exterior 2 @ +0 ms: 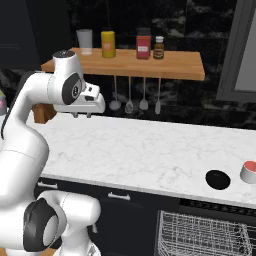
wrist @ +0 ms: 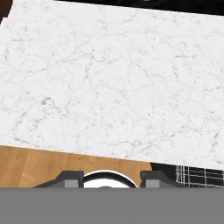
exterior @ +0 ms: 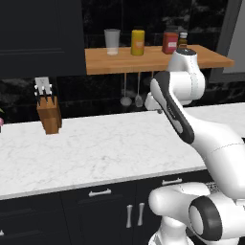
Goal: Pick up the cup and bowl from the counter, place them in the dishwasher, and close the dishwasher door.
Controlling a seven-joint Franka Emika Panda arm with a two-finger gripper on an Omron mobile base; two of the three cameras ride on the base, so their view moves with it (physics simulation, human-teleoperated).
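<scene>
Two jars (exterior 2: 143,44) on shelf (exterior 2: 165,65), labels unreadable; jaws (wrist: 111,177) apart, gripping nothing, above counter (wrist: 113,83).

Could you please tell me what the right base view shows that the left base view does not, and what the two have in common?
The right base view alone shows the black bowl and the cup standing apart near the counter's front edge, with the white wire rack of the dishwasher below them. The left base view alone shows the full knife block on the counter. Both share the marble counter, the wooden shelf with its glass tumbler and jars, the hanging utensils, and the arm.
</scene>
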